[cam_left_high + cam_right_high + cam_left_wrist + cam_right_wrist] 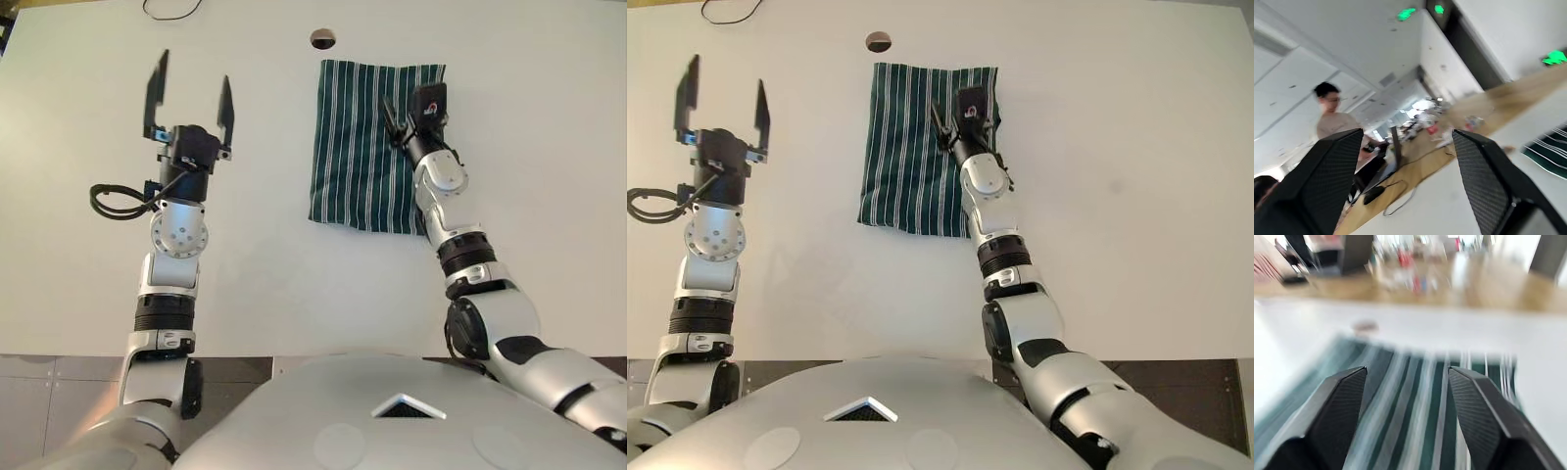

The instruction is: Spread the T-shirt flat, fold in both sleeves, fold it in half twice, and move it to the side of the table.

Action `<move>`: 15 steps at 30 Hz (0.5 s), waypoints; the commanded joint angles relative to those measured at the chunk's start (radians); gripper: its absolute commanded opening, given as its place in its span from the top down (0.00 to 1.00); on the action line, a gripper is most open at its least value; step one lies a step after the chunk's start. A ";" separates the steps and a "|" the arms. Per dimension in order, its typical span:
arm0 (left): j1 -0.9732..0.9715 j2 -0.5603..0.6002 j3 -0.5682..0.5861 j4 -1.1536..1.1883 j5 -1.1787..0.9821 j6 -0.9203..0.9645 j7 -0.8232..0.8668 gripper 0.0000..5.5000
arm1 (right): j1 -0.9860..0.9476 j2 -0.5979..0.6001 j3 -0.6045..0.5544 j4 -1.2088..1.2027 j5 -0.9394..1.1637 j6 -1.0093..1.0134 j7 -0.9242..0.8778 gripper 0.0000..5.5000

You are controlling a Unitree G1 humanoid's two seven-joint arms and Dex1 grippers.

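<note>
The T-shirt (358, 147), dark green with thin white stripes, lies folded into a compact rectangle on the white table (294, 284), towards the far middle. My right gripper (407, 113) is over the shirt's far right part, open; in the right wrist view its fingers (1337, 416) stand apart above the striped cloth (1415, 377). My left gripper (191, 93) is raised well to the left of the shirt, open and holding nothing, fingers pointing away from me. The left wrist view catches the shirt's edge (1550, 152) off to one side.
A small round hole (322, 38) sits in the table just beyond the shirt's far left corner. A black cable (171, 10) lies at the table's far edge. Bare tabletop stretches to the left, right and near side of the shirt.
</note>
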 commanded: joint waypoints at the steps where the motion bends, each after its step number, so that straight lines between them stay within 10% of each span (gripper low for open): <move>1: -0.042 0.155 -0.091 0.027 0.133 -0.102 -0.123 0.38 | 0.128 -0.238 0.016 -0.428 -0.046 -0.130 0.192 0.44; 7: -0.029 0.379 -0.161 -0.027 0.386 -0.194 -0.194 0.38 | 0.368 -0.824 0.073 -0.258 -0.587 -0.590 0.190 0.44; 15: -0.082 0.495 -0.282 0.017 0.444 -0.264 -0.342 0.38 | 0.719 -1.058 -0.025 -0.523 -0.614 -0.609 0.281 0.44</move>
